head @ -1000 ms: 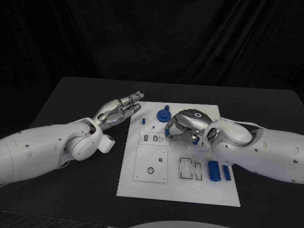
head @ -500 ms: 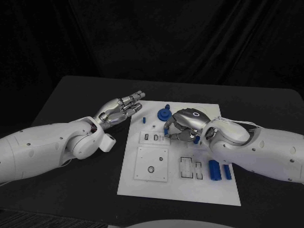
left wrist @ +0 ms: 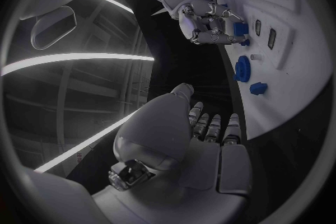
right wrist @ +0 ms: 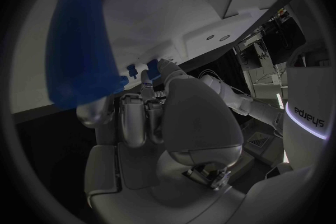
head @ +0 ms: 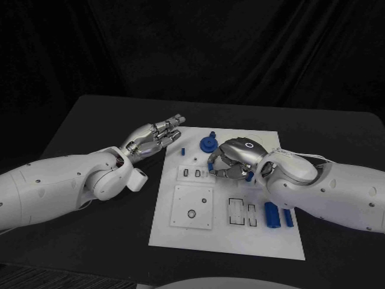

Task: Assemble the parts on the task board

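Very little has been altered over the last second, and this is best read as a slow, fine placement under way. The left hand is seen raised just beside the board, off its left edge. It has been lifted only slightly, with its fingers stretched out close together and nothing held in them. No part is touched by it, so it is judged to be waiting in reserve. Just beyond those fingertips a small peg is left standing on the board, and a little further on a round piece is seen, untouched. Just left of the right hand's fingertips a row of small slots is left unfilled. The right hand is curled down over the middle of the board and has been shifted by only a trace toward those slots. A blue piece is pinched at its fingertips, just beside the slots. From behind that wrist the blue piece is shown standing out past the fingers over the white surface. Whether its end has already been entered into a slot cannot be told. The piece is therefore judged to be lined up rather than seated, and a small, careful lowering is probably still called for. On the near side of the right wrist, well apart from the fingers, two spare pieces are left lying on the board, so more of the assembly remains to be done.
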You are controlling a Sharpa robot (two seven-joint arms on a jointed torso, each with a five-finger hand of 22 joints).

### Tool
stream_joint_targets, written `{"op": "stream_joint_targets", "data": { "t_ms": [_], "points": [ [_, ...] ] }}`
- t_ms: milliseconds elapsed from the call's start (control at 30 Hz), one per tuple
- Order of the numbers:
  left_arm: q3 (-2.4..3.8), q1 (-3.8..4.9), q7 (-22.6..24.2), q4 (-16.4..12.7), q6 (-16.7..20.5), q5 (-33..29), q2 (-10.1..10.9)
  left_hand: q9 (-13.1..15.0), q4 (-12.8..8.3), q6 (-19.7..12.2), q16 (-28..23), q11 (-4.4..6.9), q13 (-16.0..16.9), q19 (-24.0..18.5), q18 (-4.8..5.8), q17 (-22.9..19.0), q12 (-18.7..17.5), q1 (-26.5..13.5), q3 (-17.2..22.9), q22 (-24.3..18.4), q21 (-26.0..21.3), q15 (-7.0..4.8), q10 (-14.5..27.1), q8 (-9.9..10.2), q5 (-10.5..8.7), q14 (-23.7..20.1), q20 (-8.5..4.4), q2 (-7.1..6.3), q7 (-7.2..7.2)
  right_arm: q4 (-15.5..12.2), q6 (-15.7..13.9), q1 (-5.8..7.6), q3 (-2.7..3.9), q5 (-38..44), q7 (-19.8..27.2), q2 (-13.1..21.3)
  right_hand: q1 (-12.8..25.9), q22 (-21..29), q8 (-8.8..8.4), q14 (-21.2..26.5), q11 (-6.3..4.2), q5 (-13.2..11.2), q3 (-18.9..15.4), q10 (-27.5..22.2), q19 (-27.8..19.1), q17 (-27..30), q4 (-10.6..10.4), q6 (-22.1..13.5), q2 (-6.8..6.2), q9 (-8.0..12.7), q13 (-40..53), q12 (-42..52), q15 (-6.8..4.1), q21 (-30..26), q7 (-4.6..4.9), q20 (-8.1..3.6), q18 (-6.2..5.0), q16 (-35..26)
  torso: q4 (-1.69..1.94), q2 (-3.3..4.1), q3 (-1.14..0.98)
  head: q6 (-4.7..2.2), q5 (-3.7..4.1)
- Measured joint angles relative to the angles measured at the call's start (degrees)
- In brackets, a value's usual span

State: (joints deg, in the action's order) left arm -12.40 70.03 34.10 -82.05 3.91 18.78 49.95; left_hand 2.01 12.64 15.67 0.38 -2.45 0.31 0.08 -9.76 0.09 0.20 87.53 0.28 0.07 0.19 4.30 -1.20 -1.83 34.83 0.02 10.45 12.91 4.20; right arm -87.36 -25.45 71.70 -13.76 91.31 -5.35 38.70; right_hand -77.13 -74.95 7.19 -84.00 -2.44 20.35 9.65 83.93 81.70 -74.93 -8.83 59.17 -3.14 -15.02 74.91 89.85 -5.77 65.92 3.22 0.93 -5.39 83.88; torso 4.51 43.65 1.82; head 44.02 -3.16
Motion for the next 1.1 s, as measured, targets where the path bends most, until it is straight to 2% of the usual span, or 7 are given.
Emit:
{"op": "stream_joint_targets", "data": {
  "t_ms": [133,433,467,767,800,933,1100],
  "points": [
    [0.00,-0.01,0.0,0.1,-0.1,0.0,0.0,0.0,0.0,0.0,0.0,0.00,0.0,0.0,0.00,0.0,0.0,0.0,0.0,0.0,0.0,0.00,0.0,0.0,0.00,0.0,0.00,0.00,0.00,0.0,0.1,-0.07,0.00,0.0,0.0,0.1,0.2,0.0,-0.05,0.0,0.00,0.0,0.0,0.0,0.0,0.0,0.0,-0.2,0.19,0.1,0.0,0.0,0.00,0.0,-0.15,0.00,0.00,0.0,0.00,-0.03,0.02,0.04,0.00],
    [0.00,-0.04,-0.1,0.2,-0.1,0.0,-0.1,0.0,0.2,-0.2,0.0,0.00,0.0,0.0,0.00,0.0,0.0,0.0,0.2,0.0,0.0,0.00,0.0,0.0,0.00,0.0,0.00,0.00,0.21,-0.1,0.4,-0.18,0.00,0.0,0.0,0.3,0.4,0.0,-0.67,0.0,0.20,-1.8,0.2,0.2,0.2,0.0,0.2,-0.7,-0.03,0.1,0.0,0.0,0.00,0.0,0.06,0.21,0.00,0.0,-0.03,-0.05,0.07,0.13,-0.03],
    [0.00,-0.05,-0.1,0.2,-0.1,0.0,-0.1,0.0,0.2,-0.2,0.0,0.00,0.0,0.0,0.00,0.0,0.0,0.0,0.2,0.0,0.0,0.00,0.0,0.0,0.00,0.0,0.00,0.00,0.21,-0.1,0.5,-0.19,0.00,0.0,0.0,0.3,0.7,0.0,-0.68,0.0,0.20,-1.9,0.1,0.2,0.2,0.0,0.2,-0.7,0.27,0.1,0.0,0.0,0.00,0.0,0.06,0.21,0.00,0.0,-0.03,-0.05,0.07,0.15,0.00],
    [0.00,-0.08,-0.2,0.2,-0.2,0.0,-0.1,0.0,0.0,-0.2,0.0,-0.21,0.0,0.0,0.01,0.0,0.0,0.0,0.3,0.0,0.0,0.00,0.2,0.0,0.00,0.0,0.00,0.00,0.21,0.0,1.1,-0.39,-0.12,0.1,0.1,0.4,2.0,0.0,-1.33,0.0,0.41,-6.0,-0.5,0.0,0.2,0.0,0.5,-1.2,-0.57,-0.1,0.0,0.0,0.35,0.0,0.15,0.21,0.00,0.0,-0.03,-0.03,0.03,0.08,0.04],
    [0.00,-0.09,-0.2,0.2,-0.2,0.0,-0.1,0.0,0.0,-0.2,0.0,-0.21,0.0,0.0,0.00,0.0,0.0,0.0,0.3,0.0,0.0,0.00,0.2,0.0,0.00,0.0,0.00,0.00,0.21,0.0,1.2,-0.39,-0.12,0.1,0.1,0.4,2.8,0.0,-1.87,0.0,0.41,-7.8,-1.0,0.0,0.4,0.0,0.4,-2.1,-0.71,-0.3,0.0,0.0,0.35,0.0,0.26,0.41,-0.01,0.0,-0.03,-0.02,0.02,0.07,0.04],
    [0.00,-0.10,-0.2,0.2,-0.3,0.0,-0.1,0.0,0.0,-0.2,0.0,-0.21,0.0,0.0,0.00,0.0,0.0,0.0,0.3,0.0,0.0,0.00,0.2,0.0,0.00,0.0,0.00,0.00,0.21,0.1,1.5,-0.39,-0.13,0.1,0.1,0.4,3.3,0.0,-3.03,0.0,0.41,-10.2,-1.4,0.0,0.4,0.0,0.4,-3.9,-0.94,0.0,0.0,0.0,0.35,0.0,0.41,0.41,-0.01,0.0,-0.03,-0.02,0.02,0.14,0.01],
    [0.00,-0.11,-0.2,0.2,-0.3,0.0,-0.1,0.0,0.0,-0.2,0.0,-0.21,0.0,0.0,0.00,0.0,0.0,0.0,0.3,0.0,0.0,0.00,0.2,0.0,0.00,0.0,0.00,0.00,0.21,0.1,1.8,-0.41,-0.14,0.1,0.2,0.4,3.4,0.0,-3.16,0.0,0.41,-11.1,-1.6,0.0,0.4,0.0,0.3,-5.0,-0.91,0.3,0.0,0.0,0.35,0.0,0.42,0.41,-0.01,0.0,-0.03,-0.02,0.02,0.27,-0.03]
  ]
}}
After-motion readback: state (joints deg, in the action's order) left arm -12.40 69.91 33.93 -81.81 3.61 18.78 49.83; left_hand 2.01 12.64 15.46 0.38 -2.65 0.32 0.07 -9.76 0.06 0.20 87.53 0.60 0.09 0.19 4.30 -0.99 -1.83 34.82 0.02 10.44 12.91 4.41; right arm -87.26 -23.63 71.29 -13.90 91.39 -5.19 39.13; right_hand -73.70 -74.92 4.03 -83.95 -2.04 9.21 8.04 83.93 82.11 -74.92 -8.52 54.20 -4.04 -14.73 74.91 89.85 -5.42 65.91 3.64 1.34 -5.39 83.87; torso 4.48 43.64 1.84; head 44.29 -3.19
